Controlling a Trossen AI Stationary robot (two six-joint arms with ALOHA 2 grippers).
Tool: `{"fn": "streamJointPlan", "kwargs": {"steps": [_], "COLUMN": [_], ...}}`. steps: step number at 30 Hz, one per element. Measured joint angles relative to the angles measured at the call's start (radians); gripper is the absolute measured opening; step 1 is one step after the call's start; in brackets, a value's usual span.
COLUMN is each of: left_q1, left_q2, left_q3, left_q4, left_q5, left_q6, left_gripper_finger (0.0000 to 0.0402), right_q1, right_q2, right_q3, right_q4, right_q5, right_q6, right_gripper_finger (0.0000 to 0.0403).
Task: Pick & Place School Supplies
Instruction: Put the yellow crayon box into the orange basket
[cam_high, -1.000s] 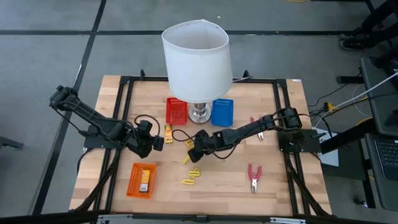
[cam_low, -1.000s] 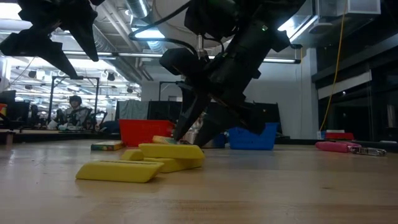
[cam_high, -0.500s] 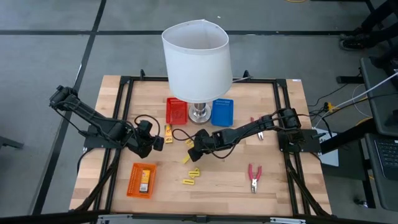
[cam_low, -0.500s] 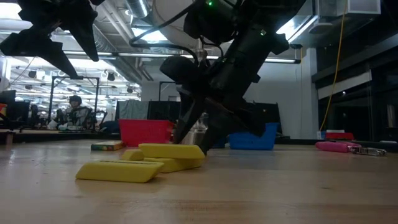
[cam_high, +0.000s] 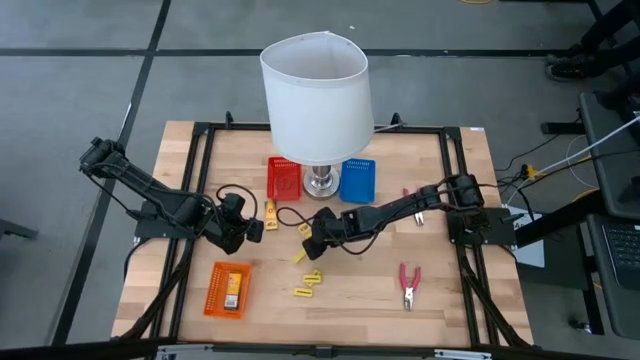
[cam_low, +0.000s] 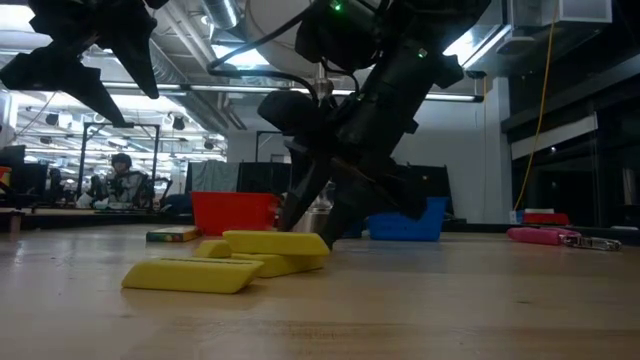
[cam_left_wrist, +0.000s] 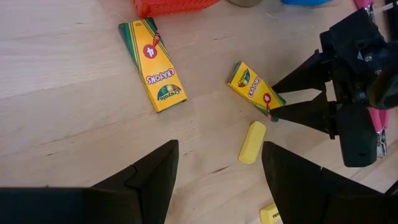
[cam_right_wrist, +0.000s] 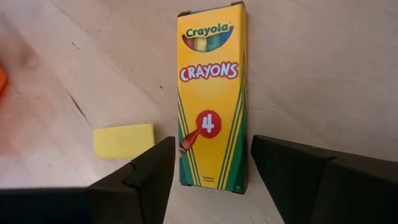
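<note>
A yellow four-crayon box (cam_right_wrist: 211, 99) lies flat on the table between the open fingers of my right gripper (cam_right_wrist: 211, 142), which stand on either side of its near end without clearly touching it. In the high view this gripper (cam_high: 311, 240) is low at mid-table, in front of the lamp. A second crayon box (cam_left_wrist: 152, 65) lies closer to my left gripper (cam_left_wrist: 221, 146), which hangs open above the table at mid-left (cam_high: 252, 228). Plain yellow pieces (cam_high: 300, 256) (cam_high: 308, 286) lie flat nearer the near edge. Two pink-handled pliers (cam_high: 408, 285) (cam_high: 412, 205) lie on the right.
The white-shaded lamp (cam_high: 315, 95) stands at the far middle, with a red basket (cam_high: 284, 178) and a blue basket (cam_high: 357, 180) on either side of its base. An orange basket (cam_high: 228, 290) with a yellow packet inside sits near the left near corner. Bare wood shows at right near.
My right arm has shifted slightly over the crayon box and is still moving slowly. That box has come down flat, and nothing else on the table has moved.
</note>
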Motion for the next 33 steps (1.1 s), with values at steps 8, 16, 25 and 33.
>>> {"fn": "streamJointPlan", "kwargs": {"steps": [8,16,25,33], "left_q1": [0.0,0.0,0.0,0.0], "left_q2": [0.0,0.0,0.0,0.0], "left_q3": [0.0,0.0,0.0,0.0], "left_q4": [0.0,0.001,0.003,0.004], "left_q5": [0.02,0.026,0.027,0.028], "left_q6": [0.0,0.001,0.009,0.015], "left_gripper_finger": [0.0228,0.0228,0.0228,0.0228], "right_q1": [0.003,0.004,0.005,0.008], "right_q2": [0.01,0.009,0.009,-0.048], "right_q3": [0.001,-0.001,-0.001,-0.008], "right_q4": [-0.009,-0.012,0.022,0.013], "right_q5": [-0.001,-0.002,-0.031,0.017], "right_q6": [0.055,0.064,0.058,0.013], "right_gripper_finger": [0.0181,0.009,0.0006,0.0001]}}
